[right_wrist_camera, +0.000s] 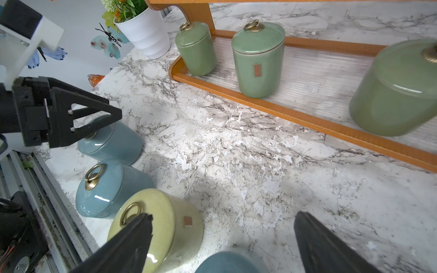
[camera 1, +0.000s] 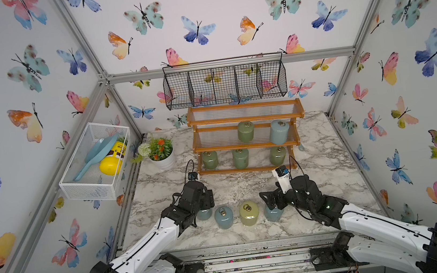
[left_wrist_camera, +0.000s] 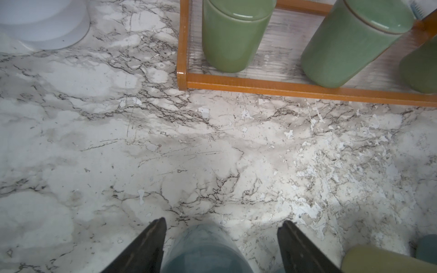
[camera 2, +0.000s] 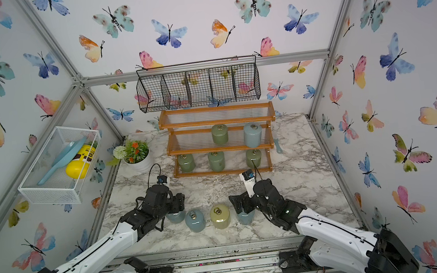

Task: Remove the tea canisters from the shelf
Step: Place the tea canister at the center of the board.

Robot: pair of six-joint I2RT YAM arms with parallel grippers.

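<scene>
The shelf (camera 1: 246, 118) stands at the back of the marble table. Its middle tier holds a green tea canister (camera 1: 245, 131) and a blue one (camera 1: 279, 132). Three green ones (camera 1: 240, 158) stand on the bottom tier; the top tier is bare. Near the front edge stand a blue canister (camera 1: 223, 217) and a yellow-green one (camera 1: 249, 213). My left gripper (left_wrist_camera: 222, 223) is open around another blue canister (left_wrist_camera: 203, 250), with a gap at one finger. My right gripper (right_wrist_camera: 223, 216) is open above a further blue canister (right_wrist_camera: 224, 262).
A white flower pot (camera 1: 162, 154) stands left of the shelf. A white mesh basket (camera 1: 94, 162) on the left wall holds a yellow bottle and a blue scoop. A black wire basket (camera 1: 225, 84) hangs above the shelf. A metal rail (camera 1: 252, 246) runs along the front edge.
</scene>
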